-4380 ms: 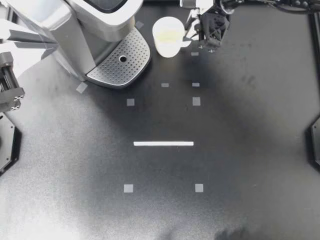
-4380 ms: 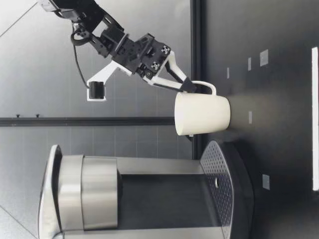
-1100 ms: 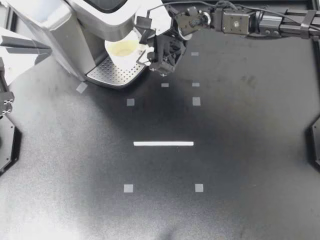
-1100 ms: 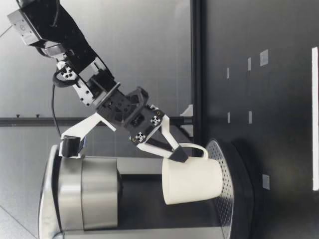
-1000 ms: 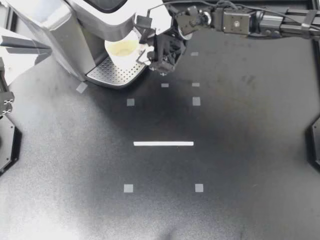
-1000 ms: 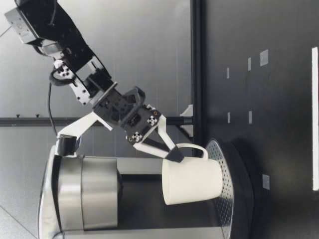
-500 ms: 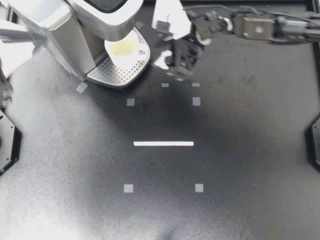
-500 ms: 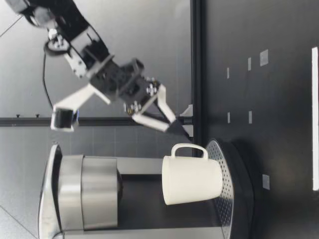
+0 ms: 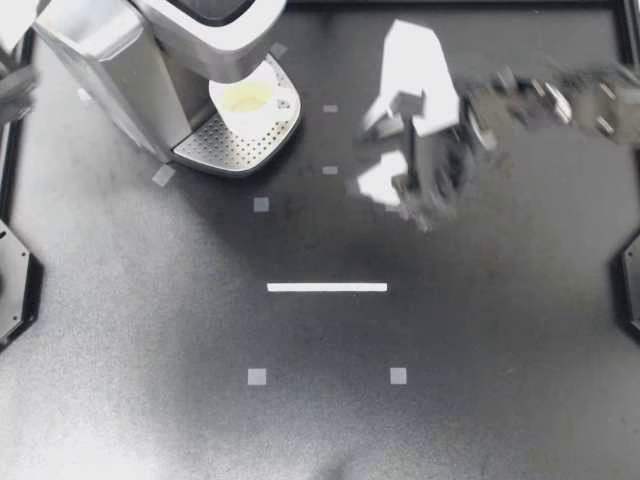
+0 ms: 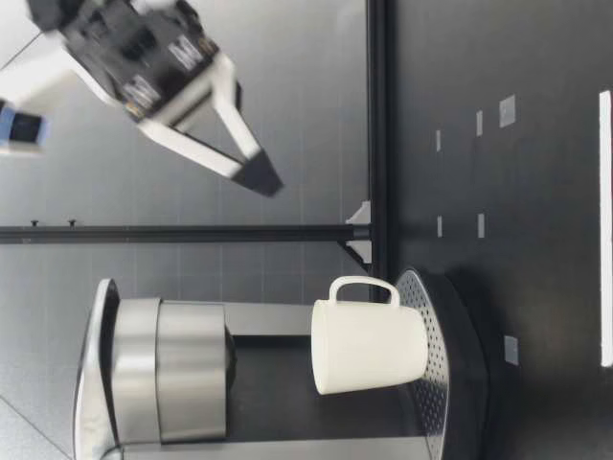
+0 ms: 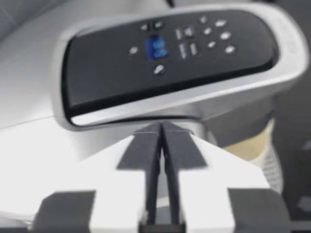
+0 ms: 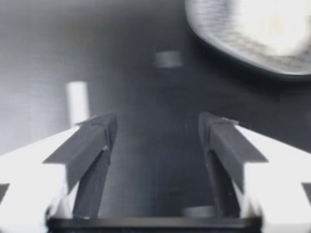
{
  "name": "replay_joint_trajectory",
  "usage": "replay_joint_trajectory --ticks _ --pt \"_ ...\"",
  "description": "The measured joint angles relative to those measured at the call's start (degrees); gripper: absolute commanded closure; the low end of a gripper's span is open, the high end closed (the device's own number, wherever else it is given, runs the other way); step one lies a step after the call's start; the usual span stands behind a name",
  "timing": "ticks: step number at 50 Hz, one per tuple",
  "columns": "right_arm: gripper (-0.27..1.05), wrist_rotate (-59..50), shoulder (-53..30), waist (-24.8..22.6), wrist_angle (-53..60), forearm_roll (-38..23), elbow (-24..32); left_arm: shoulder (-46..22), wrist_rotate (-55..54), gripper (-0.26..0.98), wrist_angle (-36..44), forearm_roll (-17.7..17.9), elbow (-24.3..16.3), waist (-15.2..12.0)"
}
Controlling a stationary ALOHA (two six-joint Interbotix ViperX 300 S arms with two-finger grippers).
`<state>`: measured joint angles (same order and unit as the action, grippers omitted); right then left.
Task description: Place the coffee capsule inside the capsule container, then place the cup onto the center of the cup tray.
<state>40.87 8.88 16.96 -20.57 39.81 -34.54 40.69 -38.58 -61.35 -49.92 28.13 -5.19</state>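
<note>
Right gripper (image 9: 425, 203) blurred in top view; cup (image 9: 247, 99) partly hidden beneath machine (image 9: 115, 62), which the edge cuts off.

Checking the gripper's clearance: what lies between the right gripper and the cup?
Top view: only bare table with small tape squares between my right gripper and the cup.
</note>
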Motion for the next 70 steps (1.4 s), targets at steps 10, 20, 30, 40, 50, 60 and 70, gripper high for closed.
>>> replay_joint_trajectory --ticks 10,20,30,40,50,60,70 --pt "0.15 -3.34 3.16 -3.87 4.48 0.18 -2.99 -7.03 6.94 0.61 1.23 5.71 -8.70 -2.81" --pt "0.15 -3.43 3.43 -4.66 5.63 0.35 -4.04 -14.59 13.45 0.61 3.52 12.66 -14.15 -10.02" --pt "0.15 -3.16 3.52 -5.19 5.71 0.35 -4.31 -19.34 18.02 0.61 6.50 18.46 -17.40 -14.24" --pt "0.15 -3.08 3.16 -5.19 5.71 0.35 -4.92 -23.12 19.60 0.61 8.09 21.09 -18.46 -17.31" --pt "0.15 -3.08 3.16 -5.19 5.80 0.35 -5.36 -23.91 21.45 0.61 8.88 24.08 -18.46 -19.51" --pt "0.15 -2.99 3.16 -5.19 5.98 0.35 -5.45 -23.99 21.53 0.61 9.05 24.61 -18.46 -19.60" --pt "0.15 -2.99 3.16 -5.27 5.98 0.26 -5.36 -24.61 21.62 0.61 8.96 24.70 -18.46 -19.69"
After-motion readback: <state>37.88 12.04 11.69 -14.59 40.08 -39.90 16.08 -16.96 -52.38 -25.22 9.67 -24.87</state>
